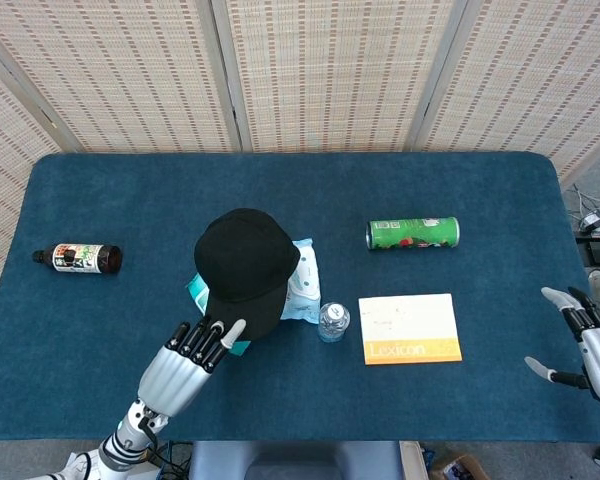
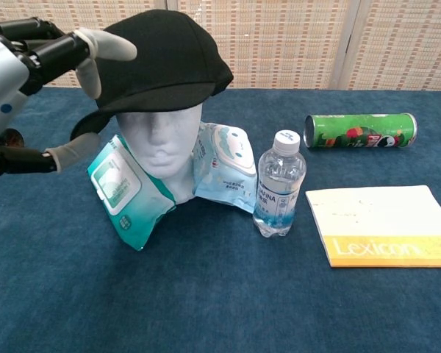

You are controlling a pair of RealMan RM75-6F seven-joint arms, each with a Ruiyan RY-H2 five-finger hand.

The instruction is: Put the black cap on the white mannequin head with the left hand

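Observation:
The black cap (image 1: 245, 266) (image 2: 162, 62) sits on the white mannequin head (image 2: 162, 143), its brim toward the camera in the chest view. My left hand (image 1: 185, 355) (image 2: 26, 81) is just in front and to the left of the cap, fingers spread apart, with nothing between them; its fingertips (image 2: 106, 48) lie close to the cap's brim, and I cannot tell whether they touch. My right hand (image 1: 590, 345) hovers open at the table's right edge, far from the cap.
Two wet-wipe packs (image 2: 121, 187) (image 2: 224, 165) flank the mannequin head. A small water bottle (image 2: 278, 184) stands right of them, a yellow Lexicon book (image 2: 382, 224) beyond it. A green can (image 1: 412, 233) lies at mid right, a dark bottle (image 1: 77, 258) at far left.

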